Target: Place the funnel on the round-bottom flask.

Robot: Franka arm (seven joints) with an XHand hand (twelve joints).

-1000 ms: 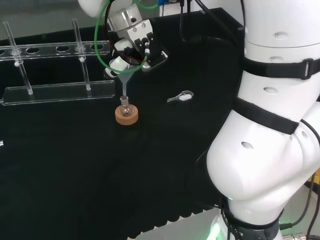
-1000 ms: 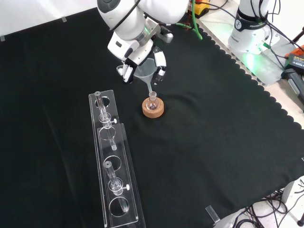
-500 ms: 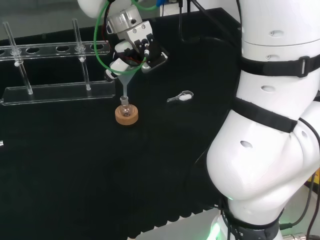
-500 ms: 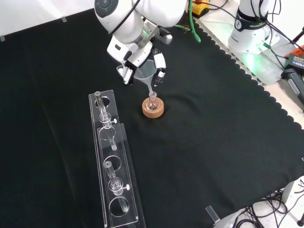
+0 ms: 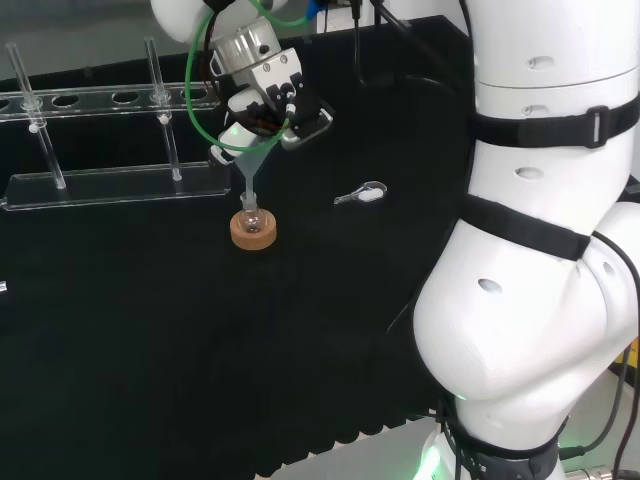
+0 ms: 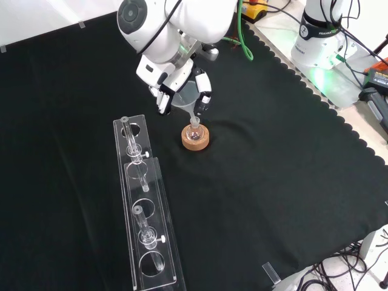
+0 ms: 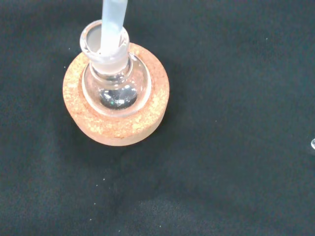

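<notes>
I had the desk point(image 6: 291, 182) under its black cloth, the clear test-tube rack point(image 6: 145, 224) lying to the left in the front view, and the work gathered at the cork ring stand point(image 6: 196, 137) near the middle. The robot hand point(image 6: 176, 85) hung above that stand with its fingers curled round the bowl of the funnel point(image 5: 252, 160), grasping it from either side. The funnel's stem pointed down at the round-bottom flask point(image 5: 250, 214), which sat upright in the cork ring.

From the wrist view, the stem point(image 7: 112, 22) had its tip inside the flask's neck point(image 7: 104, 44), lying toward one side of the opening rather than through its middle; I could not tell how deep it reached.

As I judged it, the step in hand was the final seating. To do it well I wanted to bring the stem toward the middle of the neck, keep it upright, and lower straight down until the cone rested on the rim. Any sideways drag risked tipping the small flask out of its ring. Only after the funnel bore its own weight would I let the fingers relax and lift away vertically, without brushing the bowl.
</notes>
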